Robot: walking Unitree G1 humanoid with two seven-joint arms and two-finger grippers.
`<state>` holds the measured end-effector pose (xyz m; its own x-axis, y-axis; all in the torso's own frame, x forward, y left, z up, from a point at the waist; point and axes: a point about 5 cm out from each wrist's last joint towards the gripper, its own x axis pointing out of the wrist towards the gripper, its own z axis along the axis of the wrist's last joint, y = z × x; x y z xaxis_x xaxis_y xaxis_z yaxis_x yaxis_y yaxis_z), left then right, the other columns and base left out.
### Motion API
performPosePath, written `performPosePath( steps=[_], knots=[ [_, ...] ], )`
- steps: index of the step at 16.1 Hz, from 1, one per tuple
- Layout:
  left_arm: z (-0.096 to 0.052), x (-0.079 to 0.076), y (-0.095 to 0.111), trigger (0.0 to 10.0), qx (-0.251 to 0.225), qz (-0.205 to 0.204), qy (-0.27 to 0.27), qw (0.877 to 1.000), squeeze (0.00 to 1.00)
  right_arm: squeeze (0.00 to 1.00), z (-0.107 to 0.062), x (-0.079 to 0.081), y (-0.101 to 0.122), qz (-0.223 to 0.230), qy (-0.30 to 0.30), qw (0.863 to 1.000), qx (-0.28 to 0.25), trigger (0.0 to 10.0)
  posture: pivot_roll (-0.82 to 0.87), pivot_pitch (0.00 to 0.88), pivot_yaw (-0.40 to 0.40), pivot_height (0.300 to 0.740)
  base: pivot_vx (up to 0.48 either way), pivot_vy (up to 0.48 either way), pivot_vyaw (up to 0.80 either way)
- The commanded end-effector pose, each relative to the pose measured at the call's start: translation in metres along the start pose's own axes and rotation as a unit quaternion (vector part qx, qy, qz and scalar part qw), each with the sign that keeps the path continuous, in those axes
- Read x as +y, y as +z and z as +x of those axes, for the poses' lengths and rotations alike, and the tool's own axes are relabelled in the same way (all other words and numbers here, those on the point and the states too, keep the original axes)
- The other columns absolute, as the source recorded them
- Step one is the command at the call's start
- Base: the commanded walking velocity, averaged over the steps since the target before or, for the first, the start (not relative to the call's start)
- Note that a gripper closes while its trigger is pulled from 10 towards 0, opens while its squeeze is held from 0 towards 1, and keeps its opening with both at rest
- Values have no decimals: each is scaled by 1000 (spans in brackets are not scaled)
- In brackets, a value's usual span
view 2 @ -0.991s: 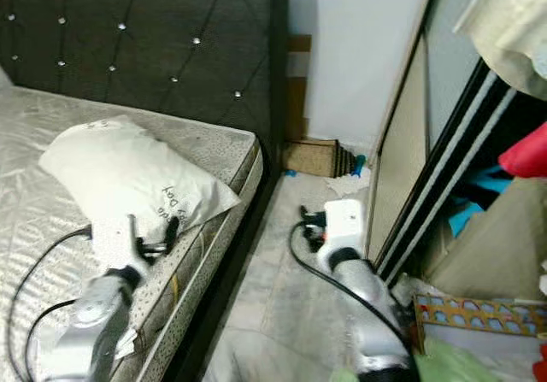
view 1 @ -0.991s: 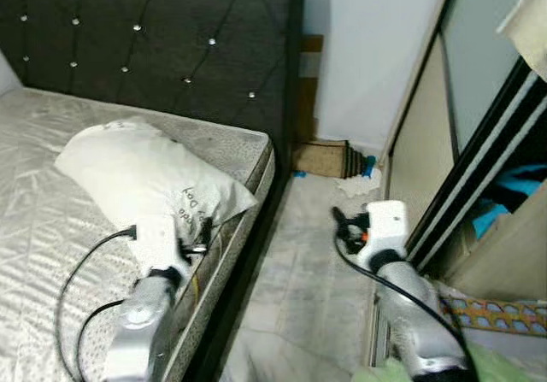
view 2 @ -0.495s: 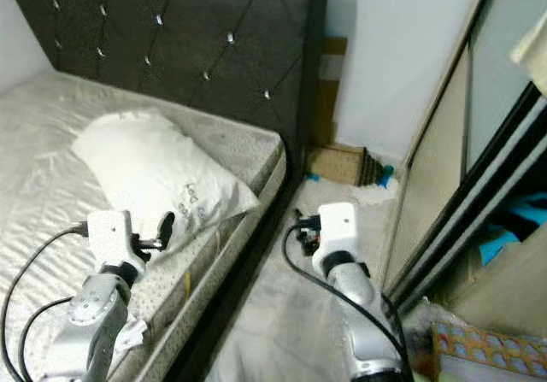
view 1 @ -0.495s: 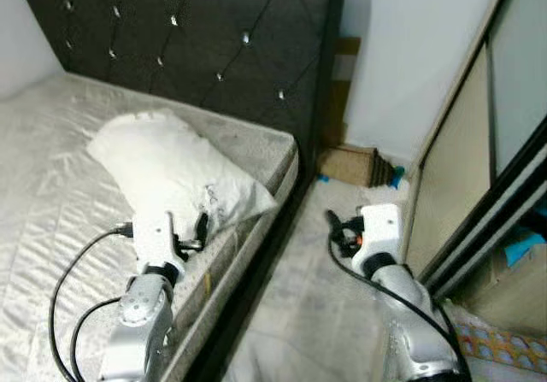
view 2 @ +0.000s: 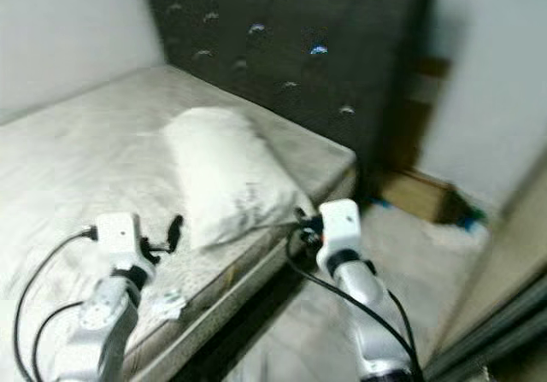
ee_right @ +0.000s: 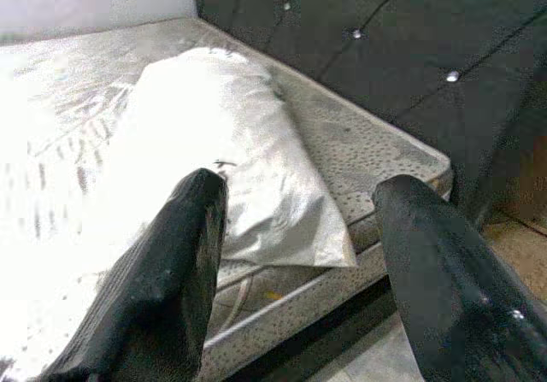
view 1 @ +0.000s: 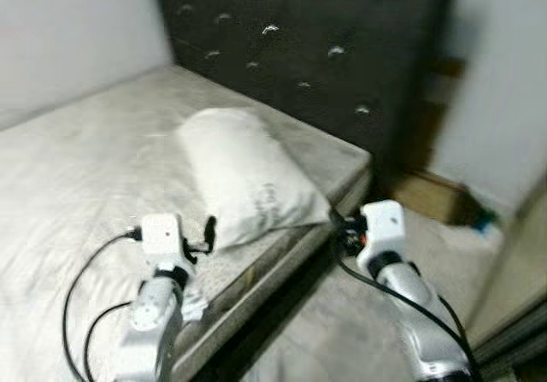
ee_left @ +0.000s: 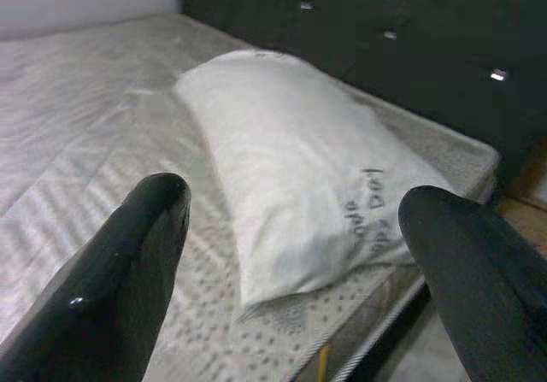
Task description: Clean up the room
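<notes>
Both tools are spread apart and empty. The left tool [view 1: 208,232] hovers over the bed [view 1: 77,168], just short of the pillow [view 1: 248,177]; the right tool [view 1: 340,228] sits off the pillow's near right corner. The pillow's long axis runs from the tools toward the headboard [view 1: 342,49]. Left looks nearer.

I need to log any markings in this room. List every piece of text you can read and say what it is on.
"Del": dark print near the end of the white pillow on the mattress.
A second word beside it, beginning "...ode": partly readable only.
In the head views the same print is too blurred to read.
</notes>
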<state>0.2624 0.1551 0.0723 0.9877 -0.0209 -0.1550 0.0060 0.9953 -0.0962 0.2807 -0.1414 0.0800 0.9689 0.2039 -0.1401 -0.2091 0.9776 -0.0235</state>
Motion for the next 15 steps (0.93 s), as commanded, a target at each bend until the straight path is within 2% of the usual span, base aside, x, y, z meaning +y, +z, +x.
performPosePath(
  steps=[1,15],
  knots=[
    [1,8,5,10000,-11,12,17,1000,0,0,3,5,5,3,7,1000,-8,10000,-154,0,2,740,0,0,781],
    [6,9,4,10000,-14,-5,21,1000,0,0,7,10,10,-5,33,999,-18,10000,-162,0,-2,740,0,0,669]
  ],
)
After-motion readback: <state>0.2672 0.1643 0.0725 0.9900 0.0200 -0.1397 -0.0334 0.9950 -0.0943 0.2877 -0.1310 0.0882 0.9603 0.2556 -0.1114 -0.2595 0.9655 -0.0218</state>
